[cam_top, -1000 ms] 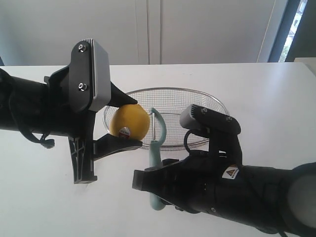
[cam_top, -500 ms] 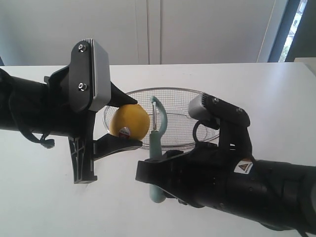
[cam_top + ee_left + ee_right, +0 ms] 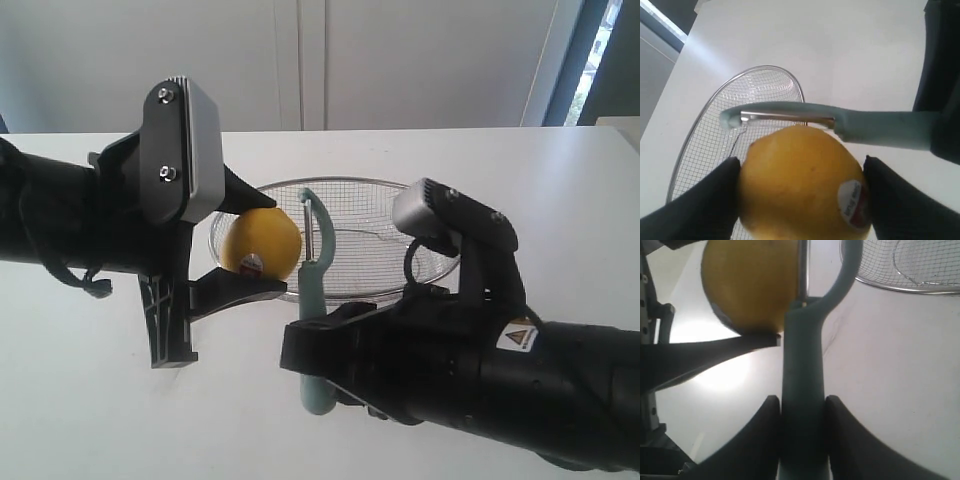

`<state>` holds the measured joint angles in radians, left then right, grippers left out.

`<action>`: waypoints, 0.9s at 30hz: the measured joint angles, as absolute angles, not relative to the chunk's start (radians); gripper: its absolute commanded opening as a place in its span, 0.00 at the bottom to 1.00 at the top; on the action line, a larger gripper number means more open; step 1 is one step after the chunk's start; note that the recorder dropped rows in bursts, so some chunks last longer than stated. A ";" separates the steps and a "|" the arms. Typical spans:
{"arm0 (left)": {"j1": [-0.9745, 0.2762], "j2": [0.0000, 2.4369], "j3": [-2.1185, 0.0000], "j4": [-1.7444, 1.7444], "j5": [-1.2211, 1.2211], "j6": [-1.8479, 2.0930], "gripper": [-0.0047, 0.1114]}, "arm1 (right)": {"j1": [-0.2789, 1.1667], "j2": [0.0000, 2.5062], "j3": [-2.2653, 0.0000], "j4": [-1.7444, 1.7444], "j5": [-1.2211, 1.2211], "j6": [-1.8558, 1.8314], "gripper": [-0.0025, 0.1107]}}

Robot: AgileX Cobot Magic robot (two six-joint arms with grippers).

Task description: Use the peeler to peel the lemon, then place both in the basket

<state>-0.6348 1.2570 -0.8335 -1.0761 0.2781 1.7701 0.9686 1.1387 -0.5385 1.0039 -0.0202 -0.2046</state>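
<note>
The yellow lemon point(image 3: 261, 242) with its red-and-white sticker hangs above the table, and my left gripper point(image 3: 243, 240) is shut on it from above and below. In the left wrist view the lemon point(image 3: 801, 182) fills the gap between the black fingers point(image 3: 707, 200). My right gripper point(image 3: 318, 352) is shut on the handle of the pale teal peeler point(image 3: 314, 300), which stands upright with its blade beside the lemon's right side. In the right wrist view the peeler point(image 3: 803, 390) rises from the gripper point(image 3: 802, 412) and its blade lies against the lemon point(image 3: 752, 285). The silver mesh basket point(image 3: 400, 195) sits behind both.
The white table point(image 3: 560, 200) stretches around the basket, with a white wall behind. The left arm's black body and grey camera block point(image 3: 185, 150) stand high at the left. The right arm's bulk point(image 3: 500, 370) covers the lower right.
My right arm has risen and shifted slightly, carrying the peeler upward so its head stands higher beside the lemon. The left gripper and lemon have barely moved.
</note>
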 measured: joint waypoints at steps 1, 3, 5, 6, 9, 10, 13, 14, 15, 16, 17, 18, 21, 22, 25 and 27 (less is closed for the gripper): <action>-0.635 1.257 -0.834 -1.076 0.277 1.768 0.04 | 0.969 1.131 -0.539 1.004 -0.021 -0.207 0.02; -0.635 1.257 -0.834 -1.076 0.275 1.766 0.04 | 0.969 1.113 -0.539 1.004 -0.020 -0.209 0.02; -0.635 1.257 -0.834 -1.076 0.275 1.764 0.04 | 0.969 1.097 -0.539 1.004 -0.018 -0.209 0.02; -0.635 1.257 -0.834 -1.076 0.275 1.764 0.04 | 0.969 1.090 -0.539 1.004 -0.018 -0.209 0.02; -0.635 1.257 -0.834 -1.076 0.275 1.764 0.04 | 0.969 1.056 -0.539 1.004 -0.014 -0.211 0.02; -0.635 1.257 -0.834 -1.076 0.275 1.762 0.04 | 0.969 1.044 -0.539 1.004 -0.011 -0.213 0.02; -0.635 1.257 -0.834 -1.076 0.275 1.762 0.04 | 0.969 0.983 -0.539 1.004 0.006 -0.235 0.02; -0.635 1.257 -0.834 -1.076 0.275 1.762 0.04 | 0.969 0.958 -0.539 1.004 0.015 -0.246 0.02; -0.635 1.257 -0.834 -1.076 0.275 1.762 0.04 | 0.969 0.931 -0.539 1.004 0.025 -0.255 0.02; -0.635 1.257 -0.834 -1.076 0.275 1.762 0.04 | 0.969 0.903 -0.539 1.004 0.037 -0.267 0.02; -0.635 1.257 -0.834 -1.076 0.275 1.762 0.04 | 0.969 0.873 -0.539 1.004 0.049 -0.279 0.02; -0.635 1.257 -0.834 -1.076 0.275 1.762 0.04 | 0.969 0.850 -0.539 1.004 0.058 -0.287 0.02; -0.635 1.257 -0.834 -1.076 0.275 1.762 0.04 | 0.969 0.768 -0.539 0.995 0.080 -0.299 0.02; -0.635 1.257 -0.834 -1.076 0.275 1.762 0.04 | 0.969 0.740 -0.539 0.987 0.082 -0.301 0.02; -0.635 1.257 -0.834 -1.076 0.275 1.760 0.04 | 0.969 0.669 -0.539 0.942 0.088 -0.303 0.02; -0.635 1.257 -0.834 -1.076 0.275 1.759 0.04 | 0.969 0.628 -0.539 0.910 0.093 -0.303 0.02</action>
